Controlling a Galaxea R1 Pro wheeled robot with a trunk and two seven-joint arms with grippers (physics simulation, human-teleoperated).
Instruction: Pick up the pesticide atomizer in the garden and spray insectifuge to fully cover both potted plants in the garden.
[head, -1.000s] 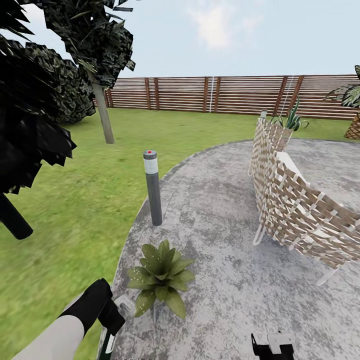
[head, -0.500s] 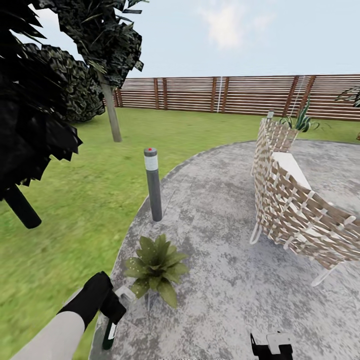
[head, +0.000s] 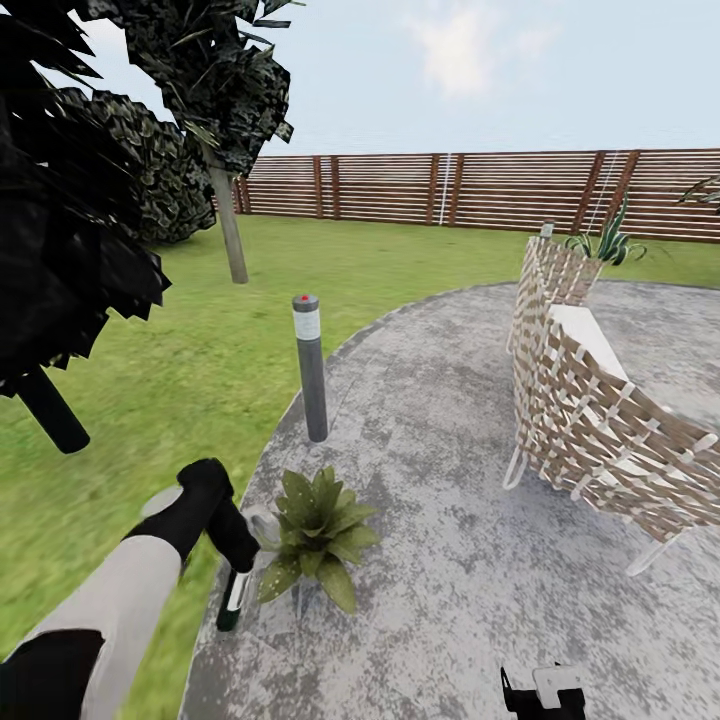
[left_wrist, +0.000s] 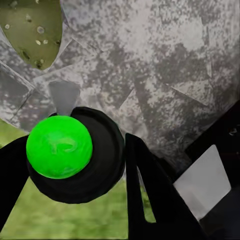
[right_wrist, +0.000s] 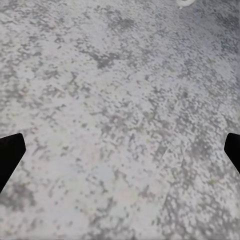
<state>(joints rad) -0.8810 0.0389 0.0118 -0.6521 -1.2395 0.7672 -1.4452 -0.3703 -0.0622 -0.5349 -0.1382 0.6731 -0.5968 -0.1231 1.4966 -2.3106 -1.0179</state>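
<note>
A: We are standing at the near left edge of the stone patio (head: 450, 480), looking out over the lawn (head: 150, 400) to the slatted fence (head: 480, 190).

B: And we are holding the pesticide atomizer (head: 234, 592) in the left gripper (head: 235, 540) — fingers clamped on its upper part, bottle hanging down, trigger head turned toward the potted plant (head: 315, 535) just to its right.

A: From the left wrist camera we are seeing a round dark part of the bottle (left_wrist: 75, 155) with a bright green cap or spot, pinched between the black fingers (left_wrist: 150, 195); one speckled leaf (left_wrist: 32, 30) is showing beyond it.

B: The plant is sitting on the patio rim, nearer than the grey bollard lamp (head: 310, 370).

A: We are noting the woven chair (head: 600, 420) at the right, well apart from the plant.

B: The right gripper (head: 543, 695) is hanging low over bare stone — its fingertips (right_wrist: 10, 155) are standing wide apart at the two edges of the right wrist picture, gripping nothing.
</note>
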